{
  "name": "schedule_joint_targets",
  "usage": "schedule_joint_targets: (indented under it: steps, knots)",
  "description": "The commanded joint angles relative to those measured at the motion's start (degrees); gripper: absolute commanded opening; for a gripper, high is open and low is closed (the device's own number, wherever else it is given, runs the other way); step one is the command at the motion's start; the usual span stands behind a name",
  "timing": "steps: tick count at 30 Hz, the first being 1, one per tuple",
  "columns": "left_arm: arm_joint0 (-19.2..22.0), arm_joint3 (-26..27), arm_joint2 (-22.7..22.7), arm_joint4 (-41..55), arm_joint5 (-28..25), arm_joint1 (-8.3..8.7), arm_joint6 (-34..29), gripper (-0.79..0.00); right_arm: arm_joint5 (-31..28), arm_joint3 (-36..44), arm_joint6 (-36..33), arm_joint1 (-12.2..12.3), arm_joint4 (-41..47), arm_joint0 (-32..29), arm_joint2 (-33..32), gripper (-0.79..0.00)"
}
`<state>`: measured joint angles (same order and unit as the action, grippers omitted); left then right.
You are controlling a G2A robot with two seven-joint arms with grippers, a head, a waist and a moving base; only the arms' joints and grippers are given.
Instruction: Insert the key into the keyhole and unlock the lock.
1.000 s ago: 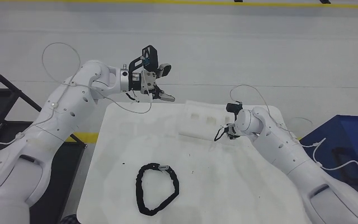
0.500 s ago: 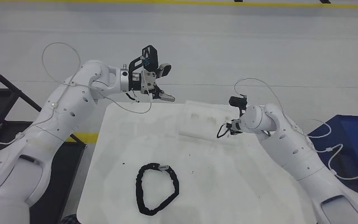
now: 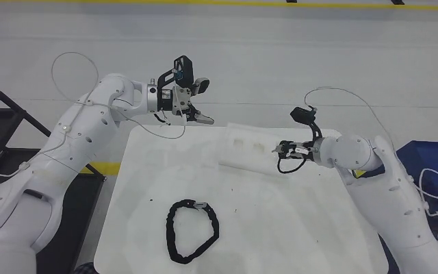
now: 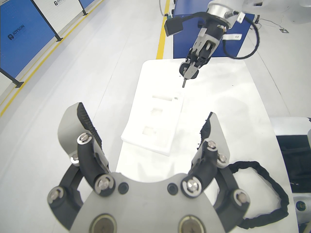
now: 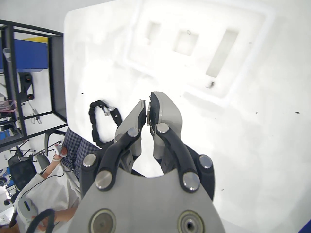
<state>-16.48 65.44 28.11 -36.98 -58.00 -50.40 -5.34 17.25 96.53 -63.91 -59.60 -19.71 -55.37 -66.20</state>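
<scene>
A black fabric-covered chain lock [image 3: 191,229] lies coiled on the white table [image 3: 287,226], near its front left. Its metal lock end [image 5: 107,112] points toward the far side. My right gripper [image 3: 278,148] hovers over the table beside the foam tray's right end and is shut on the small metal key [image 4: 184,83], whose shaft sticks out below the fingertips [image 5: 155,103]. The lock [image 5: 97,120] lies in front of and to the left of that gripper [image 5: 147,105]. My left gripper [image 3: 200,117] hangs above the table's far left corner, open and empty, fingers [image 4: 83,120] wide apart.
A white foam tray [image 3: 236,156] with three rectangular recesses sits at the back middle of the table. A black frame [image 5: 51,78] stands off the table's left side, and a blue cabinet [image 4: 184,13] stands off the right side.
The right arm has swung its elbow outward to the right and turned its wrist, carrying the gripper with the key slightly right. The left arm and the lock have stayed put.
</scene>
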Motion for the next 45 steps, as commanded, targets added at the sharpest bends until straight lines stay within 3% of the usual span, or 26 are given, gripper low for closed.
schedule_joint_targets:
  steps: [1, 11, 19, 35, 45]
  knots:
    - [0.0, 0.0, 0.0, 0.0, 0.0, 0.0, 0.0, 0.0, -2.43, 2.0, 0.9, 0.38, 3.16, -2.21, -3.04, -0.785]
    - [0.0, 0.0, 0.0, 0.0, 0.0, 0.0, 0.0, 0.0, -14.27, 5.74, 5.03, 1.4, 17.34, -10.39, -13.5, -0.785]
    - [0.0, 0.0, 0.0, 0.0, 0.0, 0.0, 0.0, 0.0, -19.08, 5.36, 6.07, 1.76, 23.71, -13.76, -16.97, -0.785]
    - [-0.6, 1.92, 0.84, -0.63, 0.63, 0.15, -0.71, 0.0, -19.63, 4.52, 6.1, 1.78, 24.91, -13.86, -17.21, -0.785]
    - [-6.75, 6.71, -0.07, -5.34, 0.0, 2.17, 1.07, 0.0, -19.63, 4.52, 6.1, 1.78, 24.91, -13.86, -17.21, -0.785]
